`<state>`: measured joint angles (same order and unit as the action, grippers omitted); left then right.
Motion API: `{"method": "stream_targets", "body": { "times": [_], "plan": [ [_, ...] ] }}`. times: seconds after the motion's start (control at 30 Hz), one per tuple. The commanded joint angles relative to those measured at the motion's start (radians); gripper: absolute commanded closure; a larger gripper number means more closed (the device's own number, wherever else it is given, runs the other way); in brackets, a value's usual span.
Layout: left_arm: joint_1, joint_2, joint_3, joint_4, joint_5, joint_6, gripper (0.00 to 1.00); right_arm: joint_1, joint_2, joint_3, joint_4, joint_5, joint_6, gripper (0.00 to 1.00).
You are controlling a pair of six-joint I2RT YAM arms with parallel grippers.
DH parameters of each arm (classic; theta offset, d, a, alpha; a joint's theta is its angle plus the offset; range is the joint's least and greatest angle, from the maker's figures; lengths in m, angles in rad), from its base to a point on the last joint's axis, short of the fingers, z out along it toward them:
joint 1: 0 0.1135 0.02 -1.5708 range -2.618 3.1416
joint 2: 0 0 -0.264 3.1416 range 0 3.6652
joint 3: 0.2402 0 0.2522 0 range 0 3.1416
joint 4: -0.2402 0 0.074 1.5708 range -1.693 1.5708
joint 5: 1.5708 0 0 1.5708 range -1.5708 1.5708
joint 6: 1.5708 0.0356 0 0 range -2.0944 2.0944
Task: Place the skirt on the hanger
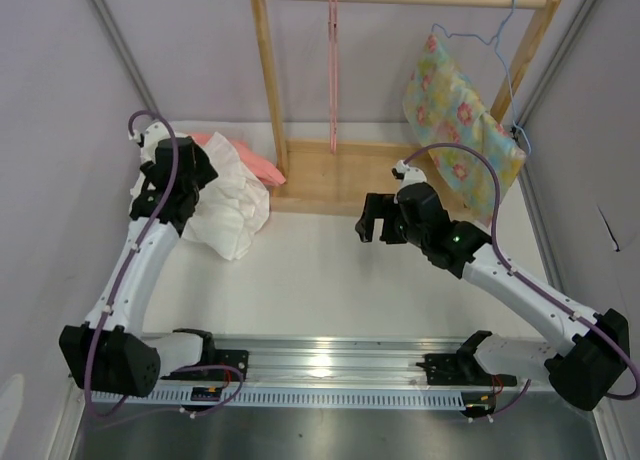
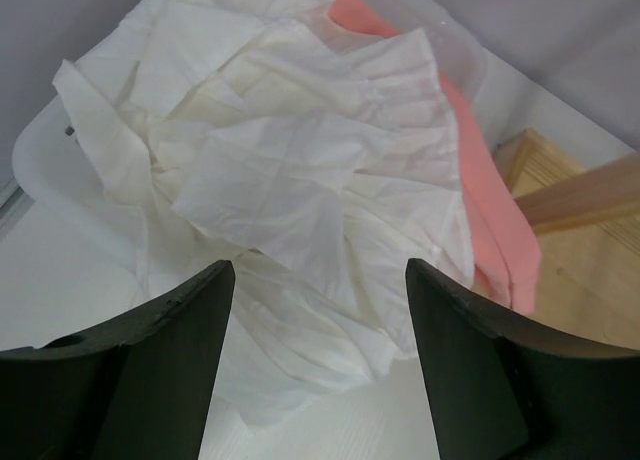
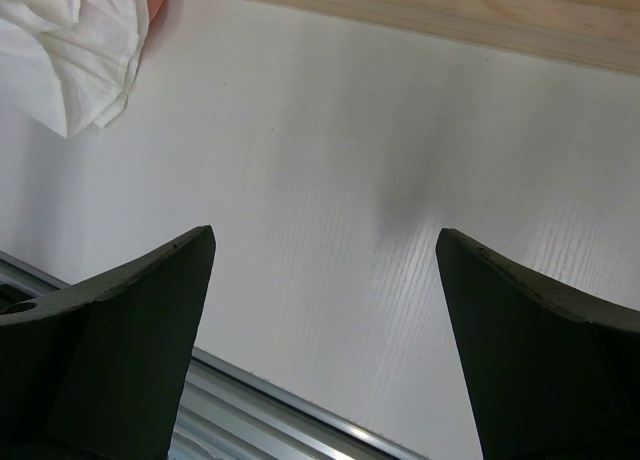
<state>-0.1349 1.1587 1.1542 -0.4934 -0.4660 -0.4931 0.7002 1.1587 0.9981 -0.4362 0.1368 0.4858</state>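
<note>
Soft, even overhead light is filling all three views. Glare is streaking the metal rail (image 1: 320, 365) well behind the right gripper (image 1: 368, 228); a faint grey shadow is lying on the table (image 3: 400, 210) just ahead of it, its near fingers (image 3: 120, 330) reading dark and soft.

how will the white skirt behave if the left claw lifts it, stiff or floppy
Probably floppy: the skirt lies crumpled in soft folds, so it should droop when pinched. Likely light, as the fabric looks thin. It overlaps the pink clothes, which might drag along.
</note>
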Motion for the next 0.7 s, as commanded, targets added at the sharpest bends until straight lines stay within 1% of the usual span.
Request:
{"method": "stream_targets", "body": {
  "times": [0.0,0.13,0.17,0.23,0.37,0.53,0.67],
  "plan": [
    [0.090,0.053,0.027,0.036,0.032,-0.091,0.25,-0.008,-0.002,-0.004,0.022,-0.016,0.004,0.01],
    [0.127,0.133,0.006,0.059,0.013,-0.136,0.27,-0.021,-0.002,-0.016,0.036,-0.032,-0.001,0.01],
    [0.132,0.147,-0.001,0.071,0.030,-0.139,0.27,-0.024,-0.002,-0.021,0.040,-0.035,-0.001,0.01],
    [0.172,0.226,0.024,0.072,0.053,-0.148,0.28,-0.033,-0.002,-0.035,0.053,-0.049,0.000,0.01],
    [0.182,0.306,0.047,0.102,0.049,-0.136,0.28,-0.041,0.001,-0.041,0.060,-0.066,0.000,0.01],
    [0.195,0.390,0.071,0.092,0.064,-0.140,0.27,-0.047,0.001,-0.047,0.063,-0.068,-0.003,0.01],
    [0.196,0.433,0.070,0.145,0.061,-0.133,0.27,-0.054,-0.002,-0.047,0.057,-0.071,-0.003,0.00]
  ]
}}
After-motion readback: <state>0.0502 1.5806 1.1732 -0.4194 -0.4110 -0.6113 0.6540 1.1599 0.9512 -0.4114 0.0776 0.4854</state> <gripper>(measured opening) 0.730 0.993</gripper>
